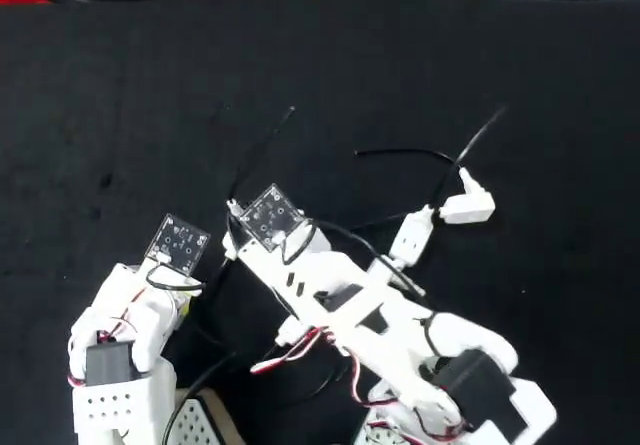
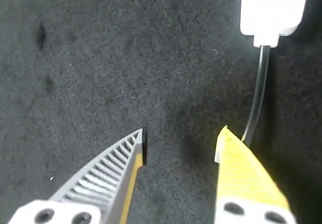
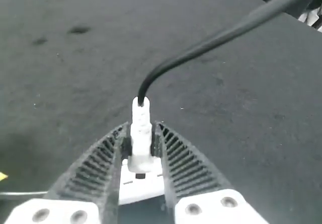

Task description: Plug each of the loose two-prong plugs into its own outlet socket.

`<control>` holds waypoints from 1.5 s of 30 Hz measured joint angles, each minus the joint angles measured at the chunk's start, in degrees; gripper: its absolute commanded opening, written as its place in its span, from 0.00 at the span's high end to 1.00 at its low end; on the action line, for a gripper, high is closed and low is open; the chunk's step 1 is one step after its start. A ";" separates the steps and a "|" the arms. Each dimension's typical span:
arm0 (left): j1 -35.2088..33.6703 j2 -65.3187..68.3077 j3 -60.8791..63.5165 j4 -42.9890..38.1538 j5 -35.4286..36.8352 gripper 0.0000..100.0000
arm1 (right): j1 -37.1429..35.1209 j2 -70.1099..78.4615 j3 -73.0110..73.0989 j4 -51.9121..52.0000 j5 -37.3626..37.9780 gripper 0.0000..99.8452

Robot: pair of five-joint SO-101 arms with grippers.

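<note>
In the right wrist view my right gripper is shut on a small white two-prong plug. Its black cable rises away over the black cloth. In the left wrist view my left gripper is open just above the cloth, with nothing between its grey and yellow fingers. A white outlet socket with two slots lies ahead of the yellow finger, and its cable runs back past that finger. In the high view another white plug and a long white connector lie right of the right arm.
A black cloth covers the whole table. Thin black cables loop across its middle, near the loose plug. The left arm stands at the front left, close beside the right arm. Clutter lines the far edge.
</note>
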 measured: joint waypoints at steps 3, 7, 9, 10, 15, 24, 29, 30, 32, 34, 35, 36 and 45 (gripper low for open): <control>0.00 0.00 0.00 0.00 0.00 0.77 | 0.00 -0.44 -0.09 4.40 0.09 0.99; 0.00 0.00 0.00 0.00 0.00 0.77 | 2.29 -0.53 -1.32 6.95 0.00 0.99; 0.00 0.00 0.00 0.00 0.00 0.77 | 3.16 -0.53 -1.41 7.12 0.00 0.99; 0.00 0.00 0.00 0.00 0.00 0.77 | 3.16 -0.53 -1.41 7.12 0.00 0.99; 0.00 0.26 0.00 -1.14 0.35 0.77 | 3.16 -1.23 -1.41 7.21 0.00 0.99; 0.00 0.44 -3.08 -15.82 29.27 0.77 | -4.66 -15.82 5.45 7.82 5.80 0.99; 0.00 0.44 -4.40 -24.88 41.76 0.77 | -4.75 -27.43 7.47 15.30 5.89 0.99; 0.44 0.44 -4.40 -25.85 44.04 0.77 | -4.92 -29.10 7.47 17.05 5.98 0.99; 3.08 0.44 -4.40 -26.64 46.24 0.77 | -5.01 -31.82 7.91 19.25 5.89 0.99; 7.30 0.44 -4.40 -26.99 46.59 0.77 | -5.01 -32.70 7.91 20.31 5.89 0.99; 9.49 0.44 -4.40 -26.99 46.59 0.77 | -5.01 -32.79 7.91 20.57 5.80 0.99; 11.52 0.44 -4.66 -26.99 46.59 0.77 | -5.01 -32.79 8.00 20.57 5.89 0.99; 20.48 0.44 -9.41 -21.45 41.93 0.77 | -5.01 -32.35 8.00 20.66 6.33 0.99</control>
